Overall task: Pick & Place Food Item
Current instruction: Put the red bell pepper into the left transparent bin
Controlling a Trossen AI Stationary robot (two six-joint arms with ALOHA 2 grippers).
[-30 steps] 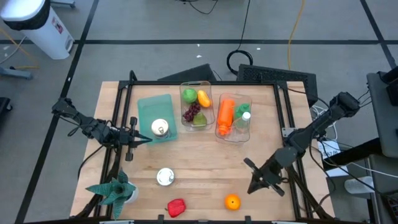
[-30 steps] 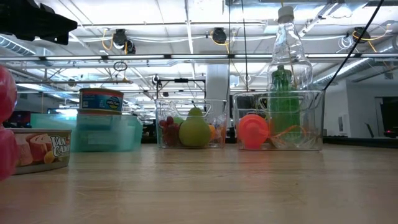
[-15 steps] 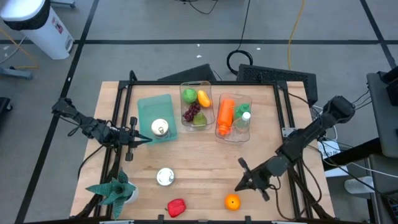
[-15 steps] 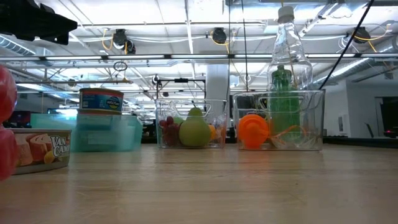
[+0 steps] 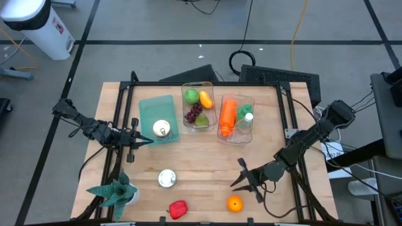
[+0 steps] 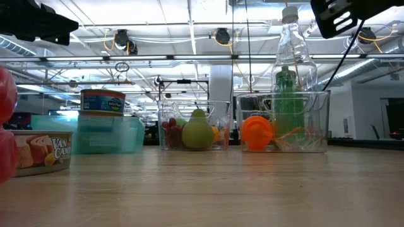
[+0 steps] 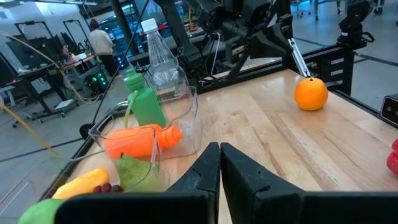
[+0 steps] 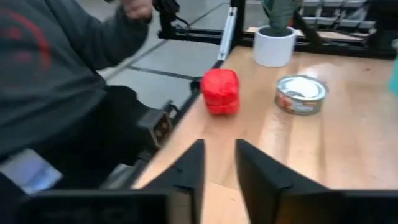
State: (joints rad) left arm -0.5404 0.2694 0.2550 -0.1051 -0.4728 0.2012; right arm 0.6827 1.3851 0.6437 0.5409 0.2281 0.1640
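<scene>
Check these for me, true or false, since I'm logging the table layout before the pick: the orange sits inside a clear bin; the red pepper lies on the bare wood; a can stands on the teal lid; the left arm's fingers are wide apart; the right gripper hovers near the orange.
1. The orange sits inside a clear bin: false. It lies on the bare table, near the front edge.
2. The red pepper lies on the bare wood: true.
3. A can stands on the teal lid: true.
4. The left gripper's fingers are wide apart: false. They are shut together.
5. The right gripper hovers near the orange: true, with its fingers parted a little.
</scene>
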